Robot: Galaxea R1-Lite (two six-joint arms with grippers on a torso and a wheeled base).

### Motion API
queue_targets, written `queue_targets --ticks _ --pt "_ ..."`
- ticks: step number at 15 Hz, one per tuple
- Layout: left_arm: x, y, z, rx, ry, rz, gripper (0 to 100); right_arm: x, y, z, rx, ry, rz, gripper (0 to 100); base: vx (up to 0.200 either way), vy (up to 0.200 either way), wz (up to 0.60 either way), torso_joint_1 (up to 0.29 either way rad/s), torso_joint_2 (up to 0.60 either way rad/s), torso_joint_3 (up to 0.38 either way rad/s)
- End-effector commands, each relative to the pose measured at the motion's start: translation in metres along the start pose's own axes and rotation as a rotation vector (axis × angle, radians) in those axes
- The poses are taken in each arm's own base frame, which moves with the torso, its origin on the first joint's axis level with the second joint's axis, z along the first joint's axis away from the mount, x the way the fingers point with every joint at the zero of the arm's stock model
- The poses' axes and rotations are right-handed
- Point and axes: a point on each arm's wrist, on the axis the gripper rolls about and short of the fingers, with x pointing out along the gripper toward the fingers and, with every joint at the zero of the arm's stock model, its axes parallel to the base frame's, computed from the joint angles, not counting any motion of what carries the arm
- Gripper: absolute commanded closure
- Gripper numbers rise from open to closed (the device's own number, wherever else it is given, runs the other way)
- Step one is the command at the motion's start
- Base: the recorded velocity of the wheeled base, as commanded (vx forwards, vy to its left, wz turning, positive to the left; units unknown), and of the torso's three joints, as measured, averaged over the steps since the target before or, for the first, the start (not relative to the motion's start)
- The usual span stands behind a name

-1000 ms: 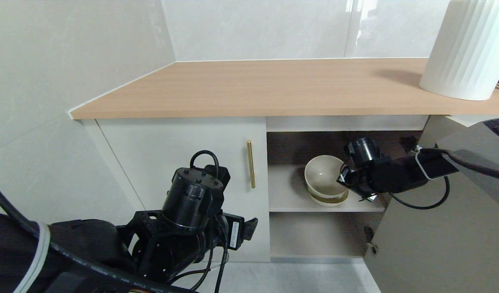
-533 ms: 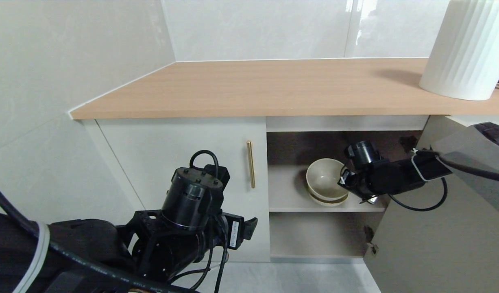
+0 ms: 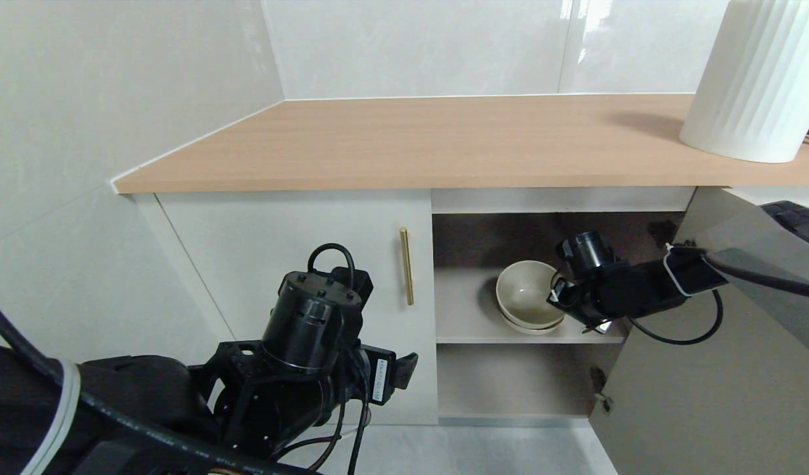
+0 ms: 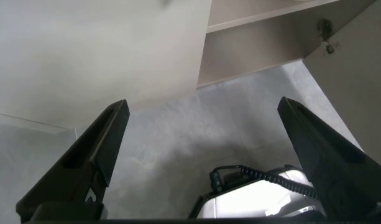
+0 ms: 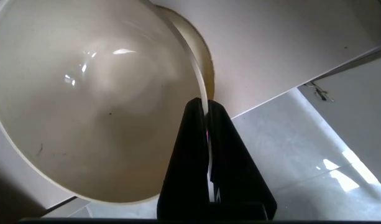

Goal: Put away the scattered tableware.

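Observation:
A cream bowl (image 3: 527, 292) rests nested in another bowl (image 3: 535, 324) on the upper shelf (image 3: 467, 310) of the open cabinet. My right gripper (image 3: 560, 297) reaches into the cabinet from the right and is shut on the top bowl's rim. In the right wrist view the fingers (image 5: 206, 143) pinch the thin rim of the cream bowl (image 5: 91, 93), with the lower bowl (image 5: 196, 46) showing behind it. My left gripper (image 4: 202, 162) hangs low in front of the closed left door, fingers spread wide over the grey floor, holding nothing.
The right cabinet door (image 3: 707, 369) stands open. The left door (image 3: 299, 257) is closed and has a brass handle (image 3: 406, 266). A white ribbed vessel (image 3: 757, 79) stands on the wooden countertop (image 3: 444, 142). The lower shelf (image 3: 509, 382) is bare.
My right gripper has lowered the cream bowl from a tilted pose down into the bowl on the shelf. The left arm has stayed still.

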Motion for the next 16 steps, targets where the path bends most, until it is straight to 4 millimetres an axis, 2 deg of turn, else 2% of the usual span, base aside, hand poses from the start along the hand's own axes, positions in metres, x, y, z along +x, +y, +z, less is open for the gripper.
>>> queue_targets --ticks 1,9,11,12,13,14,15,16 --pt "0.000 0.000 0.000 0.000 -0.001 0.000 0 0.000 0.000 0.000 0.000 0.001 0.000 0 0.000 0.000 0.00 0.000 0.00 0.000" --pt "-0.001 0.004 0.004 -0.013 -0.016 0.016 0 -0.005 0.002 -0.001 -0.004 0.003 0.008 0 0.000 0.000 0.00 0.000 0.00 0.000" --pt "-0.010 0.013 0.013 -0.040 -0.060 0.040 0 -0.027 0.006 0.003 -0.012 0.001 0.042 0 0.000 0.000 0.00 0.000 0.00 0.000" --pt "-0.019 0.019 0.017 -0.052 -0.083 0.044 0 -0.045 0.008 0.004 -0.022 -0.003 0.065 0 0.000 0.000 0.00 0.000 0.00 0.000" --pt "-0.038 0.028 0.021 -0.057 -0.123 0.041 0 -0.091 0.008 -0.003 -0.092 0.032 0.135 0 0.000 0.000 0.00 0.000 0.00 0.000" --pt "-0.045 0.030 0.020 -0.053 -0.131 0.039 0 -0.108 0.005 -0.005 -0.128 0.042 0.159 0 0.000 0.000 0.00 0.000 0.00 0.000" --pt "-0.057 0.037 0.015 -0.049 -0.138 0.043 0 -0.138 -0.002 -0.009 -0.187 0.056 0.201 0 0.000 0.000 0.00 0.000 0.00 0.000" --pt "-0.079 0.049 -0.003 -0.006 -0.133 0.050 0 -0.184 -0.019 -0.009 -0.277 0.048 0.258 0 0.000 0.000 0.00 0.000 0.00 0.000"
